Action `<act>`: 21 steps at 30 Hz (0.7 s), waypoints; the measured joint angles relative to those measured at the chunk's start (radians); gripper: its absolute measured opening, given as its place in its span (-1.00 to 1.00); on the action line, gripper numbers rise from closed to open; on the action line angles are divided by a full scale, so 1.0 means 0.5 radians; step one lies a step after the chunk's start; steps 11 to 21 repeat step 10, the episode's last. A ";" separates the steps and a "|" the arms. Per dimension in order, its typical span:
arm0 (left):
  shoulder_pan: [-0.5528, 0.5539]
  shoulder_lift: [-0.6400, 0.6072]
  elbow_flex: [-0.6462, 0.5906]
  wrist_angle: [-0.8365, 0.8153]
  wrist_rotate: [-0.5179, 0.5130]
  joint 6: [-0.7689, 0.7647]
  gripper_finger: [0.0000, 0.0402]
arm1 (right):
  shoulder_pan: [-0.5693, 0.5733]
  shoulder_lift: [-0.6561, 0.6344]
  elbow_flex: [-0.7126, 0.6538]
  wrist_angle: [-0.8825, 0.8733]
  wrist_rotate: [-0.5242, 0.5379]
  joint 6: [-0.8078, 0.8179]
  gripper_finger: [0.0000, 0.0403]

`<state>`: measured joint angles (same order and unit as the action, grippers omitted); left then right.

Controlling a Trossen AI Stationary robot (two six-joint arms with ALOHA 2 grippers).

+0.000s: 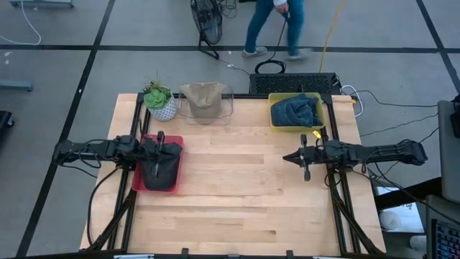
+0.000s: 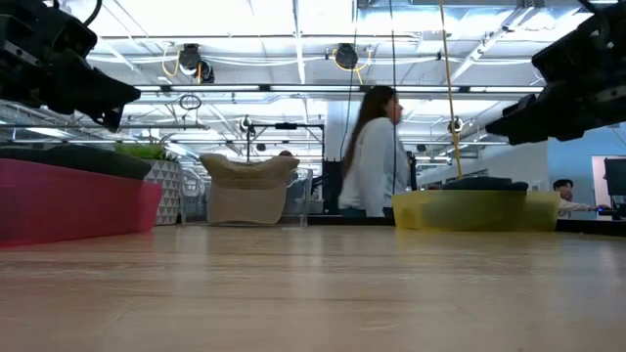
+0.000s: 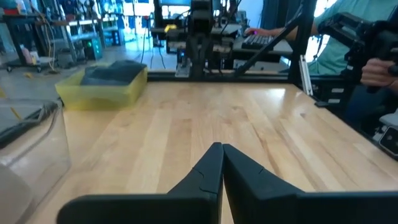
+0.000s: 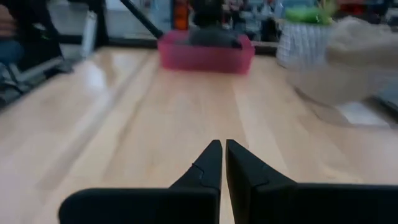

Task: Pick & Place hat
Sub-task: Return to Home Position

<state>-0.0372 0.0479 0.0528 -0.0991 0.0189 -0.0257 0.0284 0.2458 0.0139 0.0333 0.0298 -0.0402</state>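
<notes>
Wrist views give us the nearest things first. The left gripper (image 3: 221, 149) has its two dark fingers pressed together with nothing between them. The right gripper (image 4: 223, 144) is likewise clenched on nothing, above bare wood of the table (image 1: 237, 194).

From the high view, the left gripper hangs over the red bin (image 1: 139, 180) at the left centre of the frame, and the black cap (image 1: 164, 173) lies inside that bin. The right gripper sits at the right centre, over open table.

Farther up the frame, the tan cap (image 1: 203, 97) rests in the transparent bin (image 1: 228, 108) at top centre, just beside a potted plant (image 1: 159, 101). The blue cap (image 1: 298, 109) fills the yellow bin (image 1: 273, 115) at the upper right. Beyond the table edge, a person (image 1: 273, 25) crosses the floor at the top of the frame.

With every cap binned and both grippers empty, we judge the placing done and the step in hand to be the return to rest. The next move needs no grasp. Each arm should draw back to its own side, and the left should stay clear of the red bin's rim so that it shifts neither bin nor cap.
</notes>
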 joint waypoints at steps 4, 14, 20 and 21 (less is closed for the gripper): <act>0.000 0.078 0.000 -0.001 0.000 -0.022 -0.88 | 0.000 -0.158 0.002 -0.027 -0.066 0.024 -1.00; 0.000 0.127 0.000 -0.001 0.000 -0.025 -0.98 | 0.000 -0.317 0.002 -0.032 -0.067 -0.005 -1.00; 0.000 0.127 0.000 -0.001 0.000 -0.025 -0.98 | 0.000 -0.317 0.002 -0.032 -0.067 -0.005 -1.00; 0.000 0.127 0.000 -0.001 0.000 -0.025 -0.98 | 0.000 -0.317 0.002 -0.032 -0.067 -0.005 -1.00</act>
